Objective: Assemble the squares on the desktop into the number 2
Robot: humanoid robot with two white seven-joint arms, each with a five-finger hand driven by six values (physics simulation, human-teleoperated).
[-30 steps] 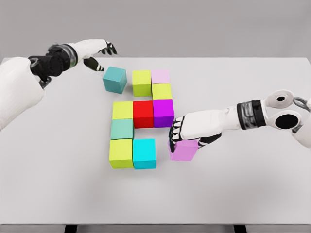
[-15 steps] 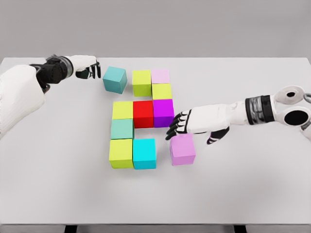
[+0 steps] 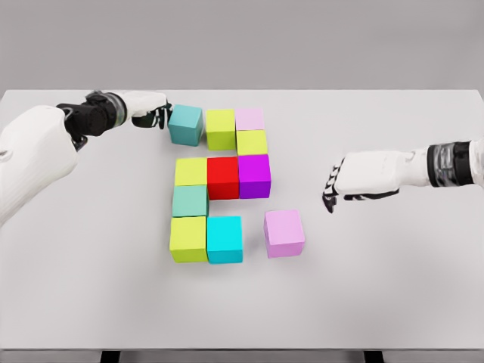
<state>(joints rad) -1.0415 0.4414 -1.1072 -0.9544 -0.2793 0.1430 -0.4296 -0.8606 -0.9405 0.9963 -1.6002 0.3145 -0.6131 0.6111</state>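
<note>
Both robot hands have shifted: right one backed off the pink cube, left one pushed the teal cube in.

The right robot hand (image 3: 333, 185) has pulled away to the right of the pink cube (image 3: 284, 233), fingers loosely spread, holding nothing; that cube now sits alone on the counter (image 3: 393, 287), just beside the cyan cube (image 3: 224, 239) with a visible gap (bottom stroke of the 2 not yet closed, I judge). The left robot hand (image 3: 151, 117) has its fingertips against the left face of the teal cube (image 3: 186, 124), which has slid closer to the lime cube (image 3: 221, 128) of the top row; fingers look partly curled, pushing rather than gripping.
</note>
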